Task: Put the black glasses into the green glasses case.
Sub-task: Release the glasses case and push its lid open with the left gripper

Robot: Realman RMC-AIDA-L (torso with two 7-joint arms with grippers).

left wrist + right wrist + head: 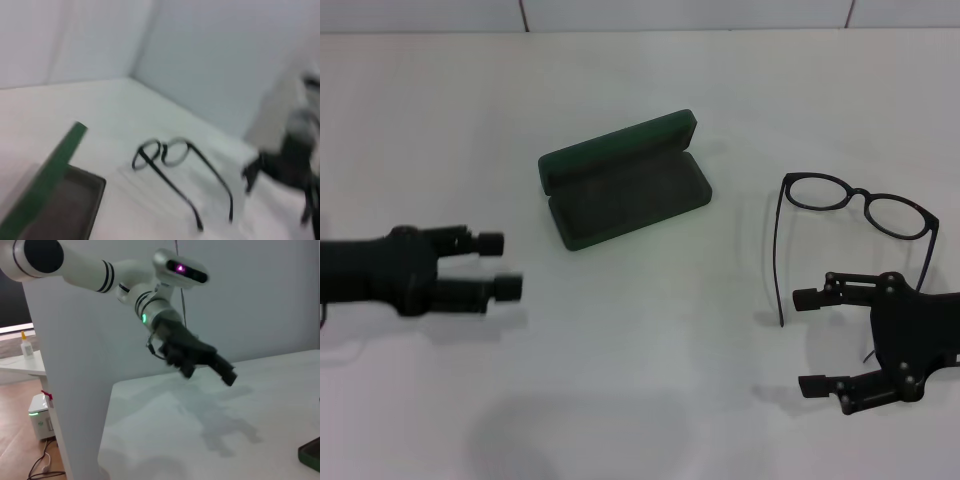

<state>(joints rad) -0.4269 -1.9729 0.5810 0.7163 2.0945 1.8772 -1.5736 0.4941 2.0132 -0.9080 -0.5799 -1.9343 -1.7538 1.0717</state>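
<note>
The green glasses case [620, 185] lies open in the middle of the white table, lid raised at its far side and the dark lining empty. The black glasses [860, 205] lie to its right, lenses far and both temple arms unfolded toward me. My right gripper [807, 341] is open, low over the table just in front of the glasses, between the temple arms' ends, touching nothing. My left gripper [502, 264] is open and empty, left of the case. The left wrist view shows the glasses [170, 152] beyond the case [50, 185].
The white table [650, 350] ends at a pale wall at the back. The right wrist view shows my left arm [150, 305] reaching over the table, the table's left edge, and a corner of the case [311, 454].
</note>
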